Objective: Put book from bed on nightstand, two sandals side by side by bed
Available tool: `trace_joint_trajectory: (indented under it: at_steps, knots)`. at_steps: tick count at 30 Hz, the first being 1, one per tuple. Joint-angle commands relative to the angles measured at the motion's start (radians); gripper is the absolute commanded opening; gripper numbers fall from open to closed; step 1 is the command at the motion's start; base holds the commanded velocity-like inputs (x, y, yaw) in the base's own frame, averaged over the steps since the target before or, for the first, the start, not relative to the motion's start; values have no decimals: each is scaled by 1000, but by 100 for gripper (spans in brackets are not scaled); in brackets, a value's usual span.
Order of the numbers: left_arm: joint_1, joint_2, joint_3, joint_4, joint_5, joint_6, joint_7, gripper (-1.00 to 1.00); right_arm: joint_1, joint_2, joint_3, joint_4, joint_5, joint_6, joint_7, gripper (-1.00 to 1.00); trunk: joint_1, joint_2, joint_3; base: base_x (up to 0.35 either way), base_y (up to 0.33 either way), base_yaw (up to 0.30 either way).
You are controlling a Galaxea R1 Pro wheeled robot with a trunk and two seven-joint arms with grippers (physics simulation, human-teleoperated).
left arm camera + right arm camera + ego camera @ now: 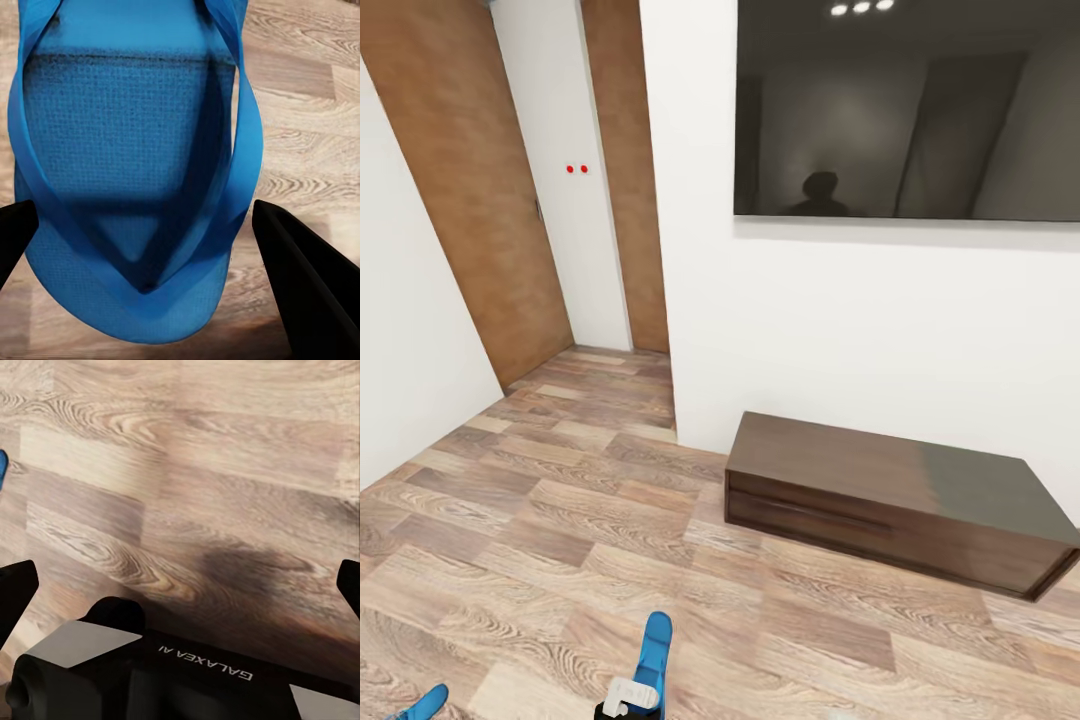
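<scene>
left gripper (142, 232): the two black fingers (307, 277) are one on each side of a blue sandal (127, 172), which appears to be held between them. this sandal is lifted off the wood-plank floor (307, 112). right gripper (180, 585): its black fingertips (15, 592) are seen at the two edges of its wrist view, well apart, with bare floor between them and nothing held.

the step in hand is judged to be the carrying of a sandal by the left gripper. for a sound grasp, the fingers would best be closed across the narrow width of the sole, squarely and centred; a thin flexible sole is expected to bend or slip if pinched near one edge.

in the left wrist view the sandal is bright blue, with a textured footbed and two straps meeting in a v at the toe. in the head view, one sandal (654, 650) stands at 6 o'clock, and the tip of the second sandal (422, 703) shows at 7 o'clock, well apart from it. a long low dark brown bench (890, 500) lies at 4 o'clock under a dark wall screen (908, 108).
</scene>
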Motion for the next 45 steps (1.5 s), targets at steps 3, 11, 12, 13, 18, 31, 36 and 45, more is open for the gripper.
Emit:
trace_joint_trajectory:
  at_steps: [3, 11, 12, 13, 18, 31, 36, 45]
  knots:
    - [-1, 0, -2, 1, -3, -6, 1, -100, 0, 0, 8, -2, -11, 7, 2, 100, 0, 0, -1, 0, 0, 284]
    - [-1, 0, -2, 1, -3, -6, 1, -100, 0, 0, 8, -2, -11, 7, 2, 100, 0, 0, -1, 0, 0, 265]
    - [-1, 0, -2, 1, -3, -6, 1, -100, 0, 0, 8, -2, -11, 7, 2, 100, 0, 0, -1, 0, 0, 148]
    - [-1, 0, -2, 1, -3, -6, 1, -100, 0, 0, 8, -2, -11, 7, 2, 100, 0, 0, -1, 0, 0, 95]
    - [-1, 0, -2, 1, -3, -6, 1, -100, 0, 0, 8, -2, -11, 7, 2, 100, 0, 0, -1, 0, 0, 32]
    - [3, -14, 14, 2, 15, -6, 1, -100, 2, -15, 6, 20, -9, 7, 9, 100, 0, 0, -1, 0, 0, 1]
    - [3, -14, 24, 1, 38, -6, 0, -100, 2, -15, 6, 31, -9, 7, 9, 100, 0, 0, -1, 0, 0, 0]
    - [3, -14, 27, 1, 83, -6, -1, -100, 2, -15, 6, 36, -9, 7, 7, 100, 0, 0, -1, 33, 12, 0]
